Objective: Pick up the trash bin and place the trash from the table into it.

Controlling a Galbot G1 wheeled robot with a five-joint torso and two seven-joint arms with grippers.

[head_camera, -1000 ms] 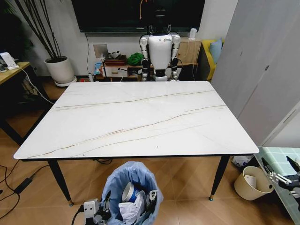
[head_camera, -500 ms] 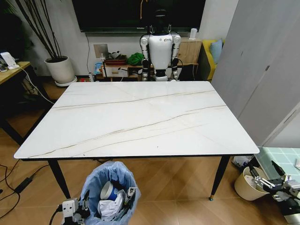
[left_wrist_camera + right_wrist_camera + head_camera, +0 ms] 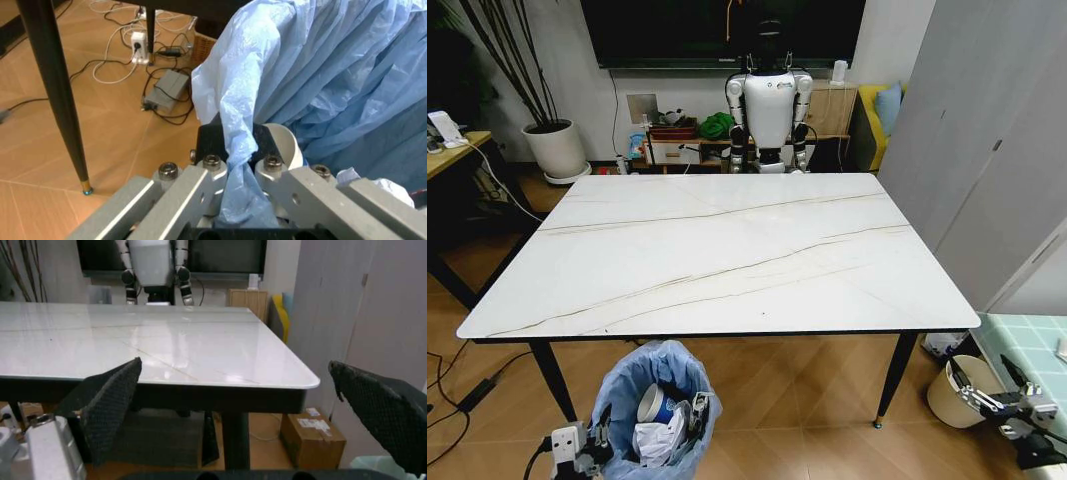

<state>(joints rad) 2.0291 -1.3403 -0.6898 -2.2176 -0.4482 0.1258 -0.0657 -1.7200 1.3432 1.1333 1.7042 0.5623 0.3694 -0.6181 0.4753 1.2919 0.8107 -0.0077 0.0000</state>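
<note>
We see the trash bin [image 3: 655,405] held up off the floor just in front of the table's [image 3: 727,250] near edge, toward its left corner, with a blue-and-white paper cup [image 3: 652,403] and crumpled white paper [image 3: 659,442] inside its blue bag. Our left gripper [image 3: 587,448] has its jaws clamped on the bag-covered rim [image 3: 237,150]. Our right gripper [image 3: 1002,398] hangs low beyond the table's near right corner, jaws spread wide and holding nothing, just beside a cream-coloured bin [image 3: 962,393].

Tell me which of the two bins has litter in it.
The blue-bagged trash bin by the left claw: a paper cup and crumpled paper show inside. The cream bin has no bag.
</note>
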